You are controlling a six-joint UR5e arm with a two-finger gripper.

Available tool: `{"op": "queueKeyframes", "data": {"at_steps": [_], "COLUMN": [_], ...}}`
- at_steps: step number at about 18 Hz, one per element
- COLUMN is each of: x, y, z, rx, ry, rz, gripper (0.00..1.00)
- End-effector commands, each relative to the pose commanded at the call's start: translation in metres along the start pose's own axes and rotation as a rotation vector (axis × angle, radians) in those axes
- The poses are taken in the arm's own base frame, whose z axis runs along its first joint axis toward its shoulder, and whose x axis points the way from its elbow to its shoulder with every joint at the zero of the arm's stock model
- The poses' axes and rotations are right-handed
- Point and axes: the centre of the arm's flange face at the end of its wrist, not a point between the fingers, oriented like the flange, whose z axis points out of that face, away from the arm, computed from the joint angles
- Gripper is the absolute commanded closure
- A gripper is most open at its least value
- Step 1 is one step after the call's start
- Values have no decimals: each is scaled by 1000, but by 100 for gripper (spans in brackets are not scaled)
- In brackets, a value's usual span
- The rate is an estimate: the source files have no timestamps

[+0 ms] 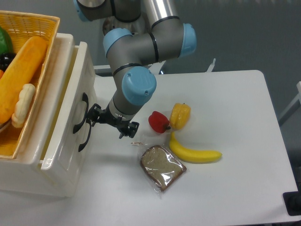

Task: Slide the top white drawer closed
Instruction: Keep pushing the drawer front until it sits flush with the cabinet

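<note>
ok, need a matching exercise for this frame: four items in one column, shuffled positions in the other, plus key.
Items
1. glossy white plastic top drawer with a black curved handle
2. slice of brown bread in clear plastic wrap
3. shiny red bell pepper
4. yellow wicker basket

Positions
A. on the table, just left of the yellow bell pepper
B. on top of the white cabinet, holding food
C. partly open, with the black two-finger gripper at its front panel
D. on the table, beside the yellow banana

Pairs: 1-C, 2-D, 3-A, 4-B
</note>
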Motion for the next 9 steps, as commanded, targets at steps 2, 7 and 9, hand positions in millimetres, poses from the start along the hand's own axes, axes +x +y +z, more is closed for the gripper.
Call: {"op": "queueKeyframes", "data": {"at_steps": [2,7,9], "x": [1,1,3], "y": [0,-1,-1], "z": [0,0,-1], "rx": [-1,4,11], "ry": [0,6,11], "rz": [1,3,4], "gripper": [0,0,0]}}
